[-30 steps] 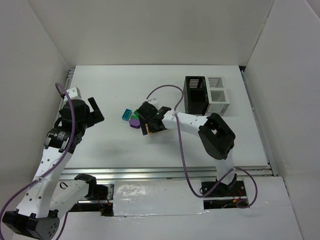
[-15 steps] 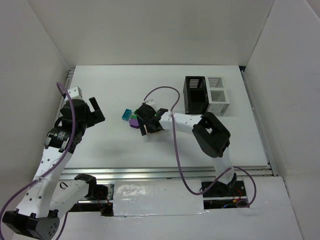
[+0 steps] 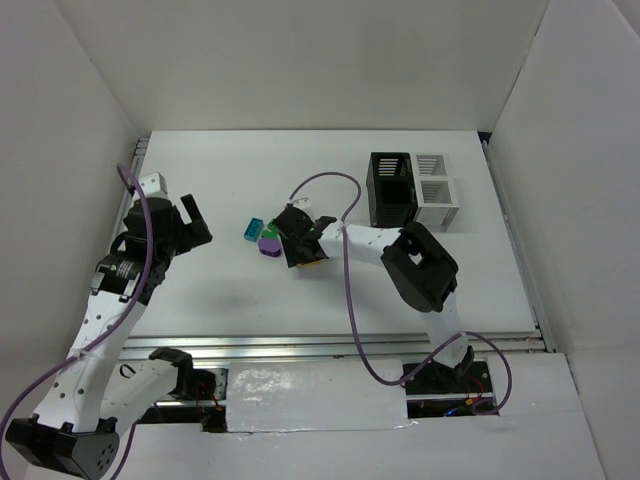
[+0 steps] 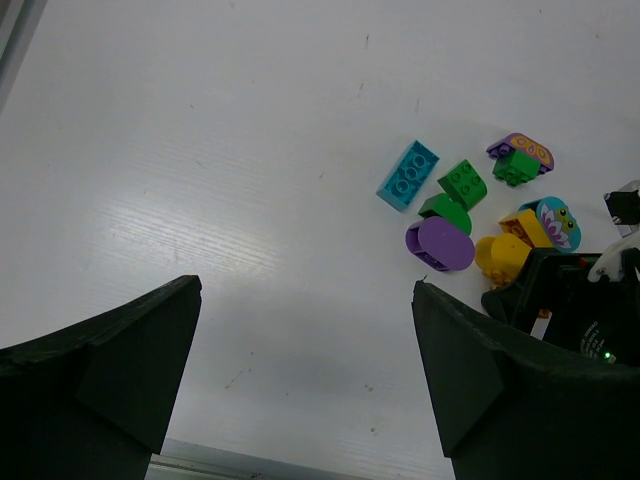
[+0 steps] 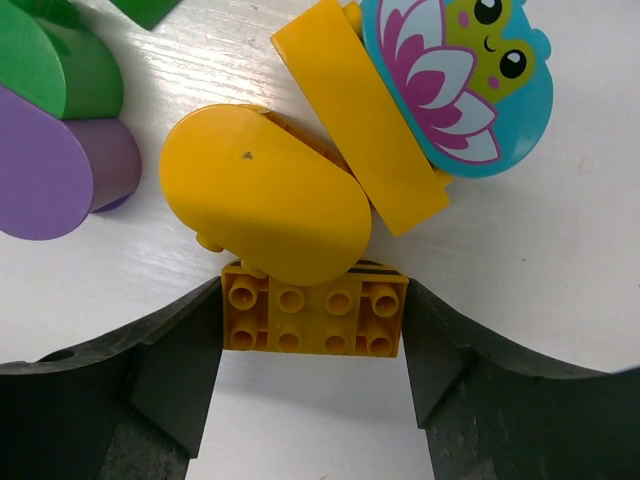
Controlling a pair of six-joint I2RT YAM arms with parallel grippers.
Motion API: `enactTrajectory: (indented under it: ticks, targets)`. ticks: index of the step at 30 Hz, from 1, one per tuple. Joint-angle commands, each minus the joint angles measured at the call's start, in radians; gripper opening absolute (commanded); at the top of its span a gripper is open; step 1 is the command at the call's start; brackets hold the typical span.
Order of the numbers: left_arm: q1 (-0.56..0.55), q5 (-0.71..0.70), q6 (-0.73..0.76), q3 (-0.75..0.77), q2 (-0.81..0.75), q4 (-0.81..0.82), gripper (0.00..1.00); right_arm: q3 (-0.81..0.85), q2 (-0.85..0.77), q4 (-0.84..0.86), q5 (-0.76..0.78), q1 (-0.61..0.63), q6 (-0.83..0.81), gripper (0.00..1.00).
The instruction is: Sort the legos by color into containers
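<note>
Two fingers, right claw (image 5: 313, 290): they are pressing on the short ends of the orange brick (image 5: 315, 318), so the claw is pinching it down on the counter (image 5: 560, 300), studs facing the wrist camera.
Grip risk: the brick is sitting right at the fingertips, so it is probably going to twist or slip out if the lift is quick.
Nearest neighbour: the yellow rounded brick (image 5: 265, 205) is overlapping the orange brick's far edge and touching it; whether the two are clipped together I cannot tell.
What that is threatening: the yellow piece is likely to ride up with the orange one, or tip and roll away as the lift begins.
Next ring: the yellow bar (image 5: 360, 130) is leaning on the rounded brick, with the teal frog piece (image 5: 455, 85) against it; a drag is likely to shove both.
Left flank: the purple rounded piece (image 5: 45, 165) and a green piece (image 5: 50, 60) are lying just beside the left finger, so a sideways pull is risking a nudge.
Outer legos: the teal brick (image 4: 408, 175) and the green brick (image 4: 463, 183) are lying near the heap, out of reach of this grasp.
Containers: the black bins (image 3: 390, 190) and white bins (image 3: 437, 190) are standing well apart from the heap, so a weak pinch is risking a drop on the way, and orange and yellow are easy to confuse.
Left claw (image 4: 305, 290): it is hovering spread wide and holding nothing, well apart from the right arm.
</note>
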Motion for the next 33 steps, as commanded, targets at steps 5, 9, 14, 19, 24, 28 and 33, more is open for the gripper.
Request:
enactTrajectory:
  ticks: [5, 9, 14, 19, 24, 28, 33]
  targets:
    - [-0.005, -0.007, 0.016, 0.002, -0.004, 0.029, 0.99, -0.051, -0.084, 0.011, 0.000, 0.004, 0.017, 0.30]
    - [-0.005, -0.035, 0.005, 0.008, -0.004, 0.015, 0.99, -0.098, -0.248, -0.019, -0.024, 0.013, 0.028, 0.18]
    - [-0.005, -0.035, 0.005, 0.008, -0.009, 0.016, 1.00, -0.108, -0.403, -0.068, 0.014, -0.007, 0.012, 0.19]
    - [-0.005, -0.024, 0.008, 0.003, -0.015, 0.021, 0.99, -0.090, -0.509, -0.104, 0.043, -0.178, -0.041, 0.19]
    - [-0.005, -0.001, 0.011, -0.001, -0.019, 0.029, 0.99, -0.027, -0.523, -0.130, 0.103, -0.410, -0.100, 0.19]
    - [-0.005, 0.000, 0.011, 0.000, -0.016, 0.026, 1.00, 0.065, -0.472, -0.145, 0.161, -0.531, -0.117, 0.19]
    - [-0.005, 0.006, 0.011, -0.001, -0.013, 0.030, 1.00, 0.154, -0.360, -0.173, 0.135, -0.689, -0.115, 0.19]
